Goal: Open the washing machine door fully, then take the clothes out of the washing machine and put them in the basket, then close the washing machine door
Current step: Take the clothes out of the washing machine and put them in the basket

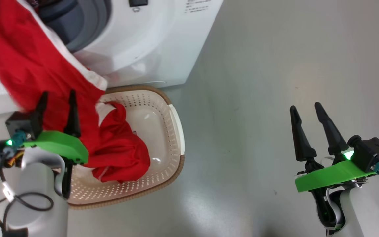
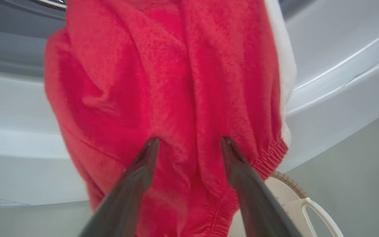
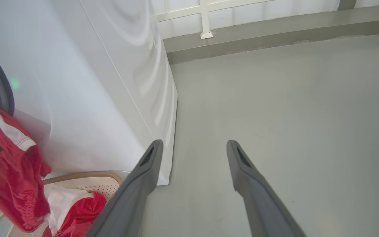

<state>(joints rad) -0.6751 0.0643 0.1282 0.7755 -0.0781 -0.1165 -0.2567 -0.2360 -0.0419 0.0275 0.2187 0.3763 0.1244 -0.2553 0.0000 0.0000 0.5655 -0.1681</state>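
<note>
Head view shows the two arms nearest. The left gripper (image 1: 59, 98) is at the lower left, its jaws a modest way apart and holding nothing, fingers pointing up in front of a hanging red garment (image 1: 35, 65). The right gripper (image 1: 305, 108) is at the lower right, well apart from everything, its jaws also open and empty over the bare grey floor (image 1: 258, 98). In the left wrist view the red cloth hangs just past both fingertips and spans the gap between them; whether it touches them I cannot tell. Just beyond the left arm the basket (image 1: 176, 131) stands on the floor, close against the foot of the washing machine (image 1: 143, 49), with the left forearm covering its near left corner. A second red garment (image 1: 123, 151) with white trim lies crumpled in the basket's left half. The hanging garment runs from the machine's round opening, over the grey rubber ring (image 1: 87, 19) and down the white front, and its white-edged lower end reaches the basket's far left rim. Farther up, the machine's front carries a small printed label (image 1: 197, 6). In the right wrist view the floor runs past the machine's side panel to a low ledge (image 3: 275, 29) under a white wall.
</note>
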